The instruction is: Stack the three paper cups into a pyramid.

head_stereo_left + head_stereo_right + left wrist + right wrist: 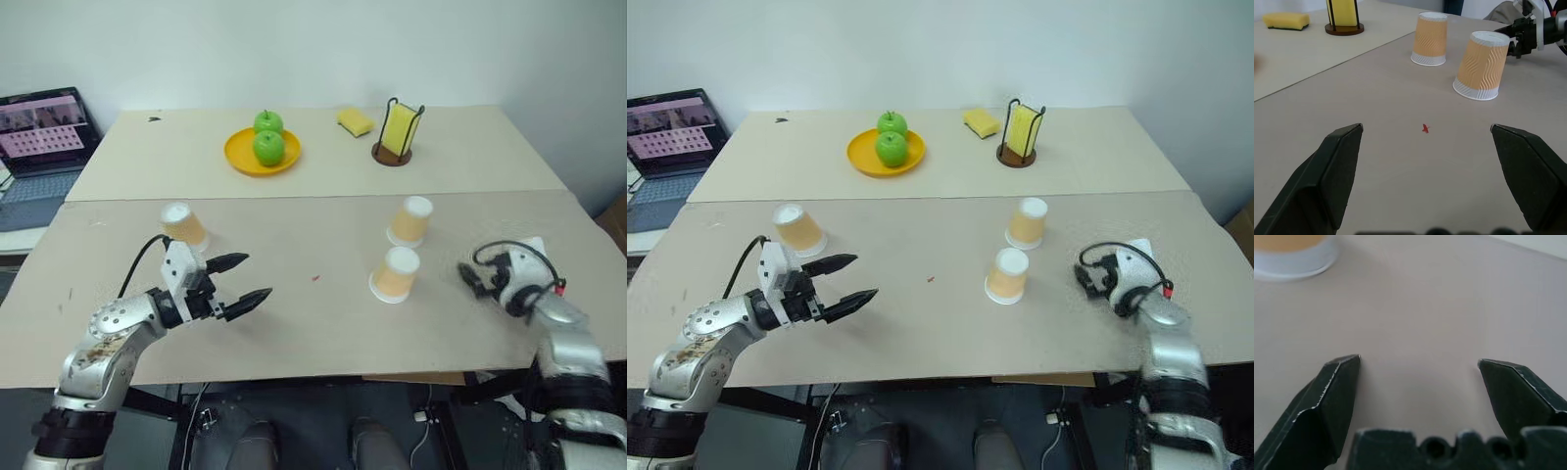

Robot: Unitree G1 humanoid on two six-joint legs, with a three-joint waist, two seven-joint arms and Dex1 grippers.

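Tan-orange paper, light and upside down: the left cup (pixel 183 225) stands alone behind the left gripper (pixel 245 279), whose jaws are wide and empty. The two other cups (pixel 409 221) (pixel 395 274) stand close, right of centre; a careless sweep could tip them. The right gripper (pixel 473 278) is also wide, holding nothing. The beige table (pixel 313 343) is smooth, so cups may slide. A laptop (pixel 39 137) sits far left.

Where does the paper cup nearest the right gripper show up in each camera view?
Left eye: nearest cup, right of centre, below its neighbour.
Right eye: right of centre.
Left wrist: upper right, tilted, wavy sides.
Right wrist: probably the white rim at the upper left corner; uncertain.
Shared landmark: small red speck on the table.
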